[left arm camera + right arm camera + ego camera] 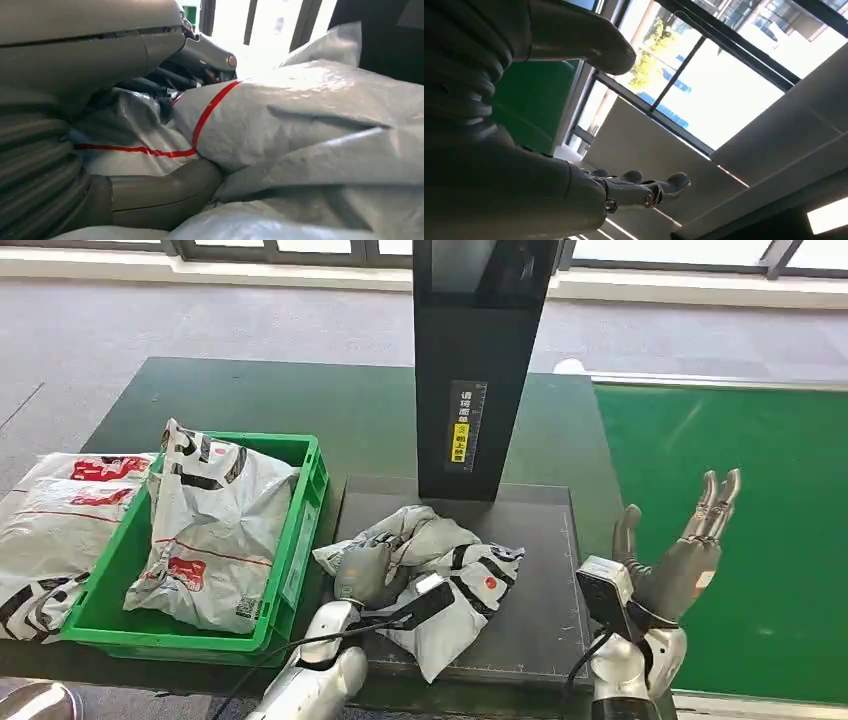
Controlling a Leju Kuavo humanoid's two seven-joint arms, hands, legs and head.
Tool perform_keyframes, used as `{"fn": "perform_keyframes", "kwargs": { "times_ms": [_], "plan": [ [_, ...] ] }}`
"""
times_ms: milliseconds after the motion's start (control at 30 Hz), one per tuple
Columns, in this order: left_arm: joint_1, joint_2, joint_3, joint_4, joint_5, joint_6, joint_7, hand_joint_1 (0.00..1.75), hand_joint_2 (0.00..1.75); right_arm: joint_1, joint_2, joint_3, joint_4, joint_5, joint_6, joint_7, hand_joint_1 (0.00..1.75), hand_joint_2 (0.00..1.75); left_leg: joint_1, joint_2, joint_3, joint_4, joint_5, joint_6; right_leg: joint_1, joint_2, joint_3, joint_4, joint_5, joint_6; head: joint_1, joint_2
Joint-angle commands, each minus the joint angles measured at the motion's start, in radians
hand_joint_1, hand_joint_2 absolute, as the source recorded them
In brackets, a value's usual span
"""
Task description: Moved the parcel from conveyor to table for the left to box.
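A crumpled grey-white parcel bag [440,570] with red and black print lies on the dark pad [540,610] in front of me. My left hand [365,570] grips its near-left part; in the left wrist view the thumb and fingers [200,55] close around the folded plastic with a red stripe [205,117]. My right hand [685,555] is raised beside the pad's right edge, open, fingers apart and pointing up, holding nothing; the right wrist view shows its fingers [644,190] against windows. The green box [300,530] stands to the left with a parcel [215,530] inside.
A black scanner column [475,360] rises at the pad's far edge. More parcels [55,530] lie left of the green box. The green conveyor belt [770,530] runs along the right side.
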State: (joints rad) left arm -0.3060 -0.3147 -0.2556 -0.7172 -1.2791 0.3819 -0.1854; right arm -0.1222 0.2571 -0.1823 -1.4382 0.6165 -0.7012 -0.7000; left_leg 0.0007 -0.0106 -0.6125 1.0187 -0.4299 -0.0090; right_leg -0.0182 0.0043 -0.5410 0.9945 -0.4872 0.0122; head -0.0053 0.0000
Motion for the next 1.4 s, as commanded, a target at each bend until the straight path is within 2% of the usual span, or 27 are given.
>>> {"fn": "perform_keyframes", "kwargs": {
  "times_ms": [33, 133, 233, 500, 567, 733, 867, 1400],
  "plan": [
    [-0.005, 0.003, 0.020, 0.057, -0.038, 0.034, 0.030, 1.75, 1.75, -0.010, 0.026, -0.068, 0.002, -0.001, 0.003, 0.002, 0.00, 1.75, 0.000, 0.001, 0.003, -0.003, 0.000, -0.001, 0.000, 0.000, 0.003, -0.003, 0.000, -0.002, 0.000, 0.000],
    [0.003, -0.003, 0.043, 0.016, -0.034, 0.071, 0.021, 1.75, 1.75, -0.006, 0.028, -0.071, -0.002, 0.001, 0.003, 0.002, 0.00, 1.75, 0.000, 0.001, 0.002, -0.001, 0.000, -0.001, 0.000, 0.000, 0.002, -0.001, 0.000, -0.001, 0.000, 0.000],
    [0.033, -0.012, 0.094, -0.103, -0.012, 0.209, -0.001, 1.75, 1.75, 0.001, 0.032, -0.074, -0.009, 0.004, 0.003, 0.002, 0.00, 1.75, 0.000, 0.001, 0.002, -0.002, 0.000, -0.001, 0.001, 0.000, 0.002, -0.002, 0.000, -0.001, 0.000, 0.000],
    [0.033, -0.012, 0.094, -0.103, -0.012, 0.209, -0.001, 1.75, 1.75, 0.001, 0.032, -0.074, -0.009, 0.004, 0.003, 0.002, 0.00, 1.75, 0.000, 0.001, 0.002, -0.002, -0.001, 0.000, 0.001, 0.000, 0.002, -0.002, 0.000, -0.001, 0.000, 0.000],
    [0.065, -0.017, 0.134, -0.208, 0.019, 0.316, -0.022, 1.75, 1.75, 0.001, 0.035, -0.076, -0.011, 0.007, 0.003, 0.002, 0.00, 1.75, 0.000, 0.002, 0.003, -0.003, -0.001, 0.000, 0.001, 0.001, 0.002, -0.003, 0.000, -0.001, 0.000, 0.000],
    [0.233, -0.034, 0.270, -0.792, -0.023, 0.316, -0.090, 1.75, 1.75, -0.014, 0.039, -0.069, 0.004, 0.011, 0.003, 0.002, 0.00, 1.75, 0.001, 0.006, 0.000, -0.001, -0.002, -0.001, 0.001, 0.005, -0.001, -0.001, 0.000, -0.002, 0.000, 0.000],
    [0.268, -0.034, 0.326, -1.034, -0.031, 0.316, -0.115, 1.75, 1.75, -0.025, 0.036, -0.062, 0.018, 0.005, 0.003, 0.002, 0.00, 1.75, 0.001, 0.007, -0.002, 0.000, -0.002, -0.001, 0.002, 0.006, -0.004, 0.000, 0.000, -0.001, 0.001, 0.000],
    [0.268, -0.034, 0.326, -1.034, -0.031, 0.316, -0.115, 1.75, 1.75, -0.025, 0.036, -0.062, 0.018, 0.005, 0.003, 0.002, 0.00, 1.75, 0.000, 0.002, 0.000, -0.002, -0.002, -0.001, 0.001, 0.002, 0.000, -0.001, -0.002, -0.002, 0.001, 0.000]
  ]
}}
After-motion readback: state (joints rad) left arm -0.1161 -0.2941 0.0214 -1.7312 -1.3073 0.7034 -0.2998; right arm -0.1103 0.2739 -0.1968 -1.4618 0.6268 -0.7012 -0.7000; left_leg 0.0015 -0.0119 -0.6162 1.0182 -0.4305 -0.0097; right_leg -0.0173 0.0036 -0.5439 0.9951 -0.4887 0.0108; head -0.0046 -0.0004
